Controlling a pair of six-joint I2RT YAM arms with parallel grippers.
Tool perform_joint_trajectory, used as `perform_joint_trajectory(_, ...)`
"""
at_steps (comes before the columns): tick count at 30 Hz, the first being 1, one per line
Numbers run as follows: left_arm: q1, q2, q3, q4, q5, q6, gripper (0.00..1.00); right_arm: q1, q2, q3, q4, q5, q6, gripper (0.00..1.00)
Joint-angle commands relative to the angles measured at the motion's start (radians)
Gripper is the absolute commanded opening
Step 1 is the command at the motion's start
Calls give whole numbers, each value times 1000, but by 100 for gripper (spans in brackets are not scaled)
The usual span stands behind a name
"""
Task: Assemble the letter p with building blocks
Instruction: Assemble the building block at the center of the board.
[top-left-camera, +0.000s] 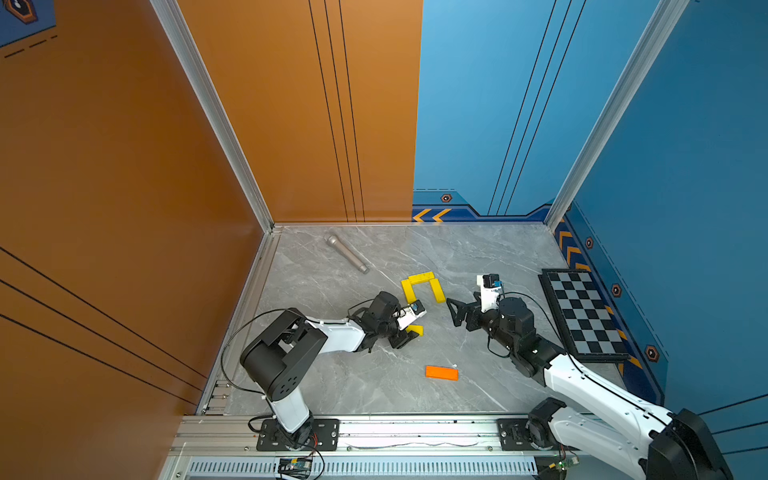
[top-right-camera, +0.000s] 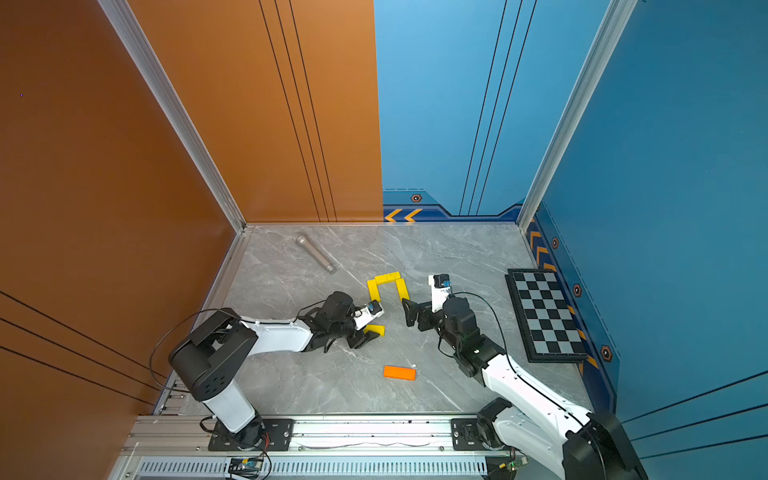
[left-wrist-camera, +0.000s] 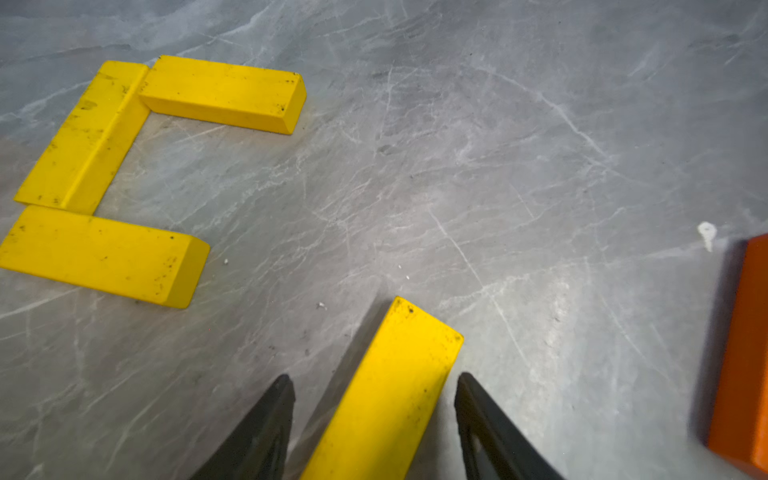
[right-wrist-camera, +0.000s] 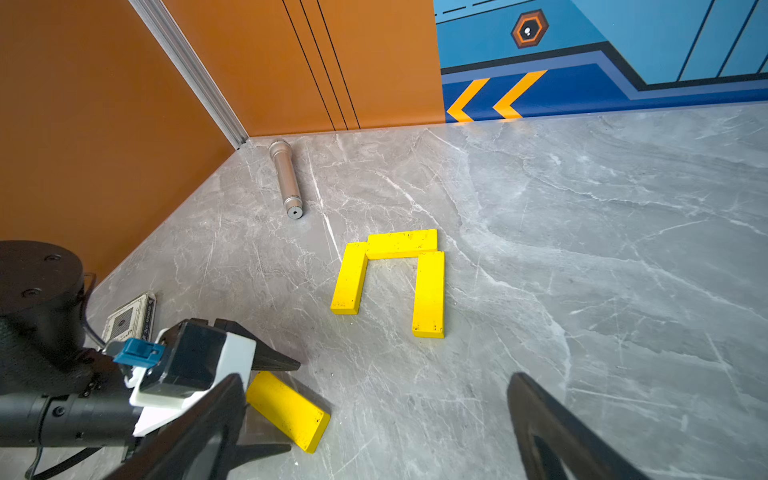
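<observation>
Yellow block (left-wrist-camera: 390, 395) | between left fingers (left-wrist-camera: 257, 436), pinched or not: cannot tell | right fingers (right-wrist-camera: 552, 428) spread wide, empty

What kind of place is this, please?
Probably a robot test cell: left arm and right arm bolted to an aluminium rail, printed wall panels enclosing a marble-look tabletop, props like a chessboard.

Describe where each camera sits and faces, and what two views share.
Top views: high above the near edge, looking down at the table; left arm, right arm show.
Left wrist: behind the left end effector, facing the yellow U; only its tips show.
Right wrist: behind the right end effector, facing the far wall; left arm shows.
Shared: both wrists see the yellow U.
</observation>
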Motion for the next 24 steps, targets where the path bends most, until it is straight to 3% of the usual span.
perform_joint_trajectory(1,8,21,33,-49,30,3,62,-7,2,-15,5,6,23,100)
perform_joint_trajectory(14,5,59,64,-88,38,0,53,-11,0,-16,1,8,28,100)
perform_joint_trajectory(18,6,76,83,-95,38,-23,37,-13,-2,-14,-1,9,29,100)
perform_joint_trajectory(24,0,102,111,-98,41,-30,37,-15,-11,-15,-4,10,30,100)
